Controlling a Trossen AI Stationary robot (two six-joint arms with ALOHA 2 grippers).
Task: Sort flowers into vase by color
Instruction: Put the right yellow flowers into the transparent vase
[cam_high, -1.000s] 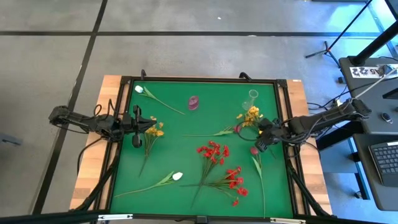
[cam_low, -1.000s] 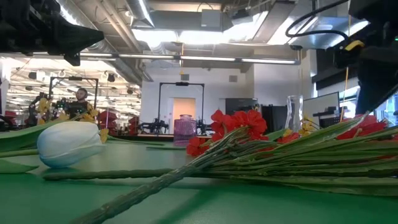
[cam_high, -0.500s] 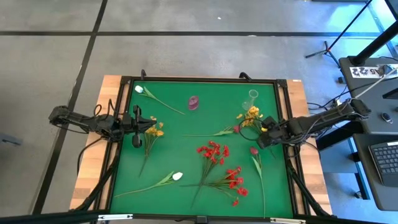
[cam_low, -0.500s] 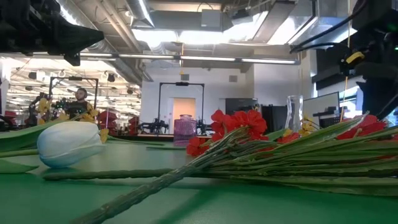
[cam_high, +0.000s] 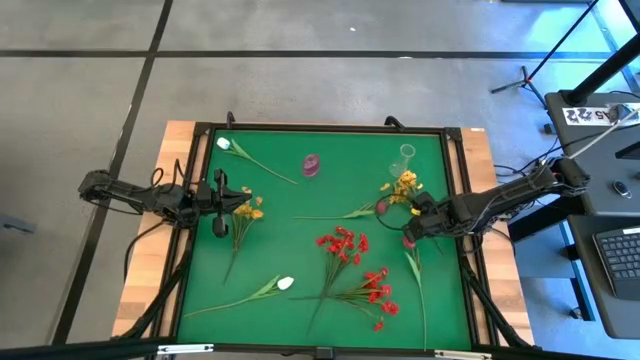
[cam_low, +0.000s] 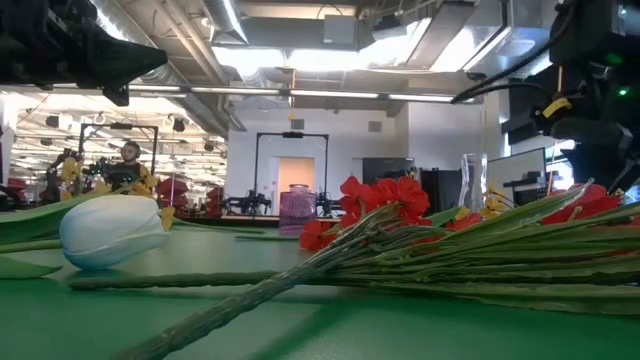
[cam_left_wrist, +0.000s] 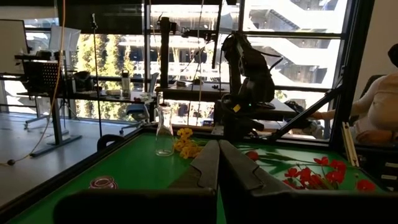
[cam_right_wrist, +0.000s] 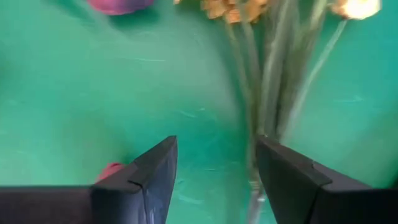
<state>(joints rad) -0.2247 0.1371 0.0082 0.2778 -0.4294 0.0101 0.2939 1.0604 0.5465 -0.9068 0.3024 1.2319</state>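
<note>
Green felt covers the counter (cam_high: 300, 215), framed in black, with flowers scattered across it and two vases near the far edge: a pink vase (cam_high: 312, 165) and a clear glass vase (cam_high: 407, 155).

Right hand (cam_high: 412, 226): positioned low over the right side of the counter, fingers spread apart with nothing between them, as the right wrist view confirms. It sits just beside a yellow spray (cam_high: 402, 187), whose blossoms lie toward the glass vase and whose green stem (cam_right_wrist: 264, 81) runs under the hand. In the right wrist view the stems run lengthwise away from the hand, roughly in line with the gap between the fingers, rather than across it. Judgement: the hand must close across the stem, so little turn of the wrist is likely needed.

A dark pink tulip (cam_high: 408, 242) lies just on the near side of the same hand, its stem running toward the front edge.

Left hand (cam_high: 222, 192): waits at the left edge, fingers pressed together, beside a second yellow spray (cam_high: 248, 209).

Nearer arm: the right, for both the yellow spray and the tulip. Red sprays (cam_high: 343, 243) lie mid-counter; white tulips (cam_high: 285, 284) lie front left and far left, well apart from the right hand.
</note>
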